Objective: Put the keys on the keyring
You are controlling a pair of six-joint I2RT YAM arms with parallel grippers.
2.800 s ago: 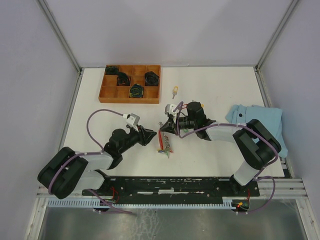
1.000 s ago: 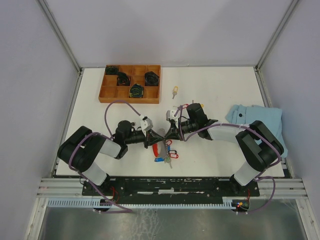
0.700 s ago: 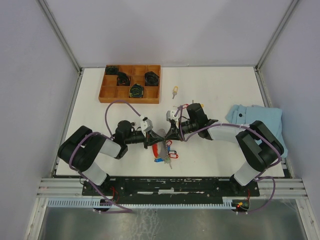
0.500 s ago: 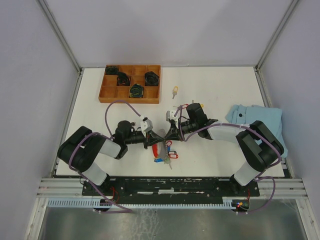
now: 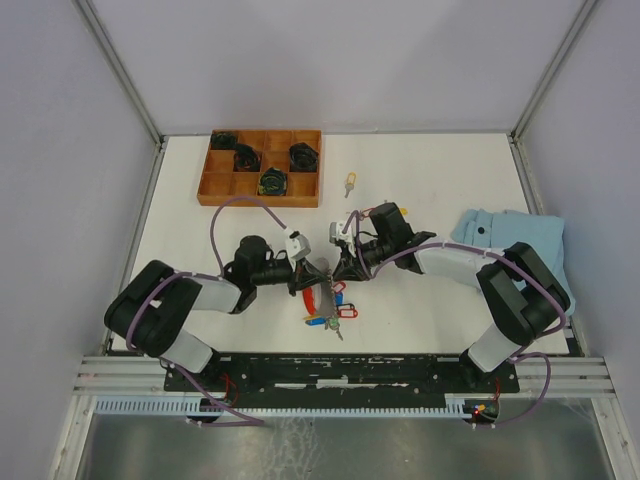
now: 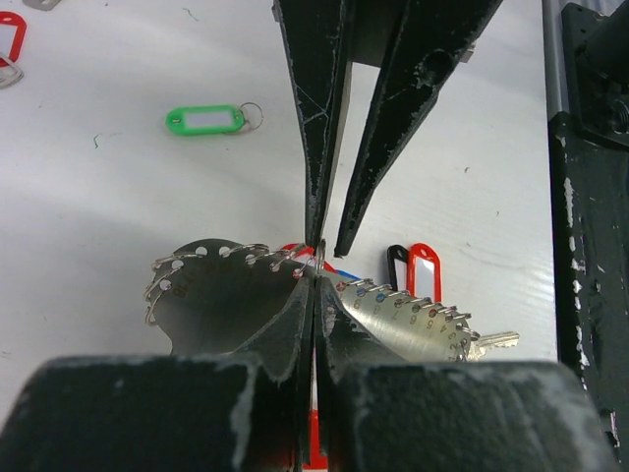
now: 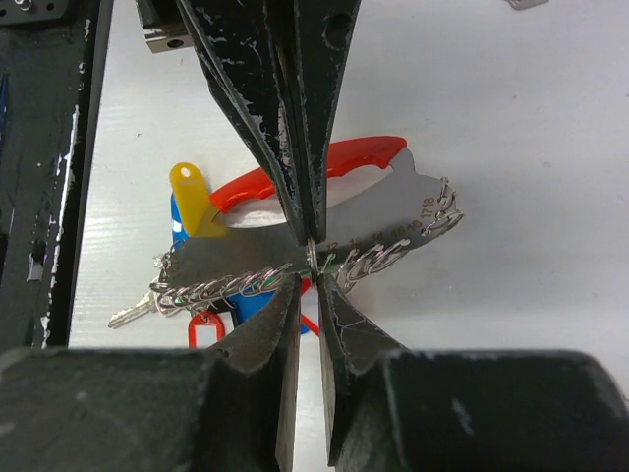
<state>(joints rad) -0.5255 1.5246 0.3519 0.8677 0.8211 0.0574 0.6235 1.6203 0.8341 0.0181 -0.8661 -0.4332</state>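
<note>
The keyring (image 5: 325,300) lies on the white table between my arms: a red curved strap (image 7: 339,165), a grey metal band (image 6: 393,315) edged with small wire rings, and coloured tags. My left gripper (image 5: 316,272) is shut on one small ring at the band's edge (image 6: 315,277), also seen in the right wrist view (image 7: 308,234). My right gripper (image 5: 338,268) faces it tip to tip, jaws a narrow gap apart around that ring (image 7: 310,283). A key with a yellow tag (image 5: 349,182) lies alone farther back. A loose green tag (image 6: 206,120) lies on the table.
A wooden compartment tray (image 5: 224,185) with dark round parts stands at the back left. A blue cloth (image 5: 520,240) lies at the right edge. A red tag (image 6: 8,44) lies at the far left of the left wrist view.
My left gripper has moved right onto the keyring and met the right gripper's tips. The bunch has shifted and spread a little. In the last second both arms only shifted slightly.
</note>
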